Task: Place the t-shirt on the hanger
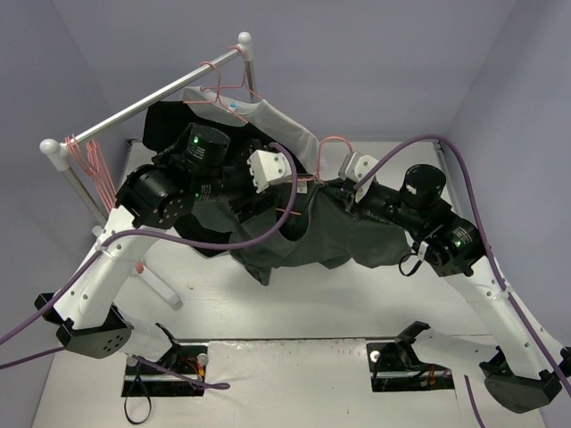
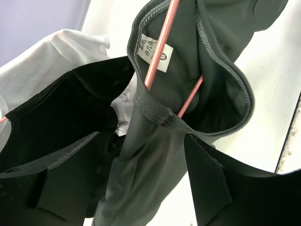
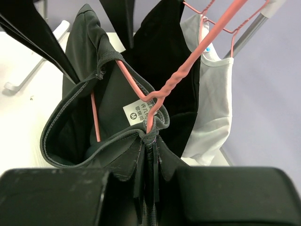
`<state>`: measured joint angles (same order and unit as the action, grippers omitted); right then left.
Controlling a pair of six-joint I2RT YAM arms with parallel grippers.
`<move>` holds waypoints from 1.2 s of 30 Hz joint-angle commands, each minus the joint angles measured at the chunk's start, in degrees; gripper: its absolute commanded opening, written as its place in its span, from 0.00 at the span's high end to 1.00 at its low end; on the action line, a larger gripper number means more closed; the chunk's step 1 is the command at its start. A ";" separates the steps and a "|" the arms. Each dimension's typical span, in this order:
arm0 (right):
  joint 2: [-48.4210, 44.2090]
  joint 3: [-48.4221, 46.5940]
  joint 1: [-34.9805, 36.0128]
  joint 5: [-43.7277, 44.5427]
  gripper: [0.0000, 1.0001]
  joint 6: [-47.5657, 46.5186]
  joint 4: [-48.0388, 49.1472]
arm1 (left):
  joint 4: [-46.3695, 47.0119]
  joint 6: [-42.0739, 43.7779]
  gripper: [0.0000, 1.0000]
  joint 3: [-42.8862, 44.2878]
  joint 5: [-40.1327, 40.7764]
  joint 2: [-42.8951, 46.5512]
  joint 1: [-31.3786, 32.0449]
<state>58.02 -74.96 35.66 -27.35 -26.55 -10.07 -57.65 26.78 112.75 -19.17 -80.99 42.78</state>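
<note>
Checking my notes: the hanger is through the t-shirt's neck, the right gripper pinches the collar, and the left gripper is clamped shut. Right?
No: the left gripper is open, jaws apart around the t-shirt, as the left wrist view shows. The hanger and right gripper are as you say.

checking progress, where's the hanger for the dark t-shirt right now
In the right wrist view the hanger threads through the neck of the t-shirt, beside its white label.

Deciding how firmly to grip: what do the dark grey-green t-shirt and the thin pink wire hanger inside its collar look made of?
Dark grey-green t-shirt: soft matte knit fabric, fibre unclear; it drapes in folds and shows stitched collar seams.
Thin pink wire hanger: seemingly metal wire with smooth pink coating; its neck is twisted.
</note>
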 commanded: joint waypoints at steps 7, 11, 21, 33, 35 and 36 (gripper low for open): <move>-0.89 -0.80 -0.15 -2.80 1.00 1.76 6.90 | 1.75 3.02 0.39 -1.13 -7.76 -1.39 -3.97; -0.83 -0.10 -0.15 -2.71 1.00 2.05 6.81 | 1.84 3.22 0.51 -0.25 -11.14 -2.24 -4.64; -1.87 4.07 -0.15 -0.07 1.00 2.82 6.73 | 1.84 4.33 1.00 0.01 -16.27 -0.82 -6.31; -4.53 8.85 -0.37 4.26 0.87 3.78 6.55 | 13.37 -2.30 1.00 -12.94 -15.26 8.00 -7.23; -4.71 9.64 -0.29 5.18 0.80 4.17 6.33 | 17.21 -3.73 1.00 -15.94 -13.78 10.35 -7.27; -4.92 10.23 -0.28 5.95 0.77 4.39 6.29 | 18.51 -4.18 1.00 -16.74 -12.91 11.56 -7.31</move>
<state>54.57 -65.17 35.63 -24.67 -23.22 -7.62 -49.82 26.14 96.73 -34.60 -75.00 36.36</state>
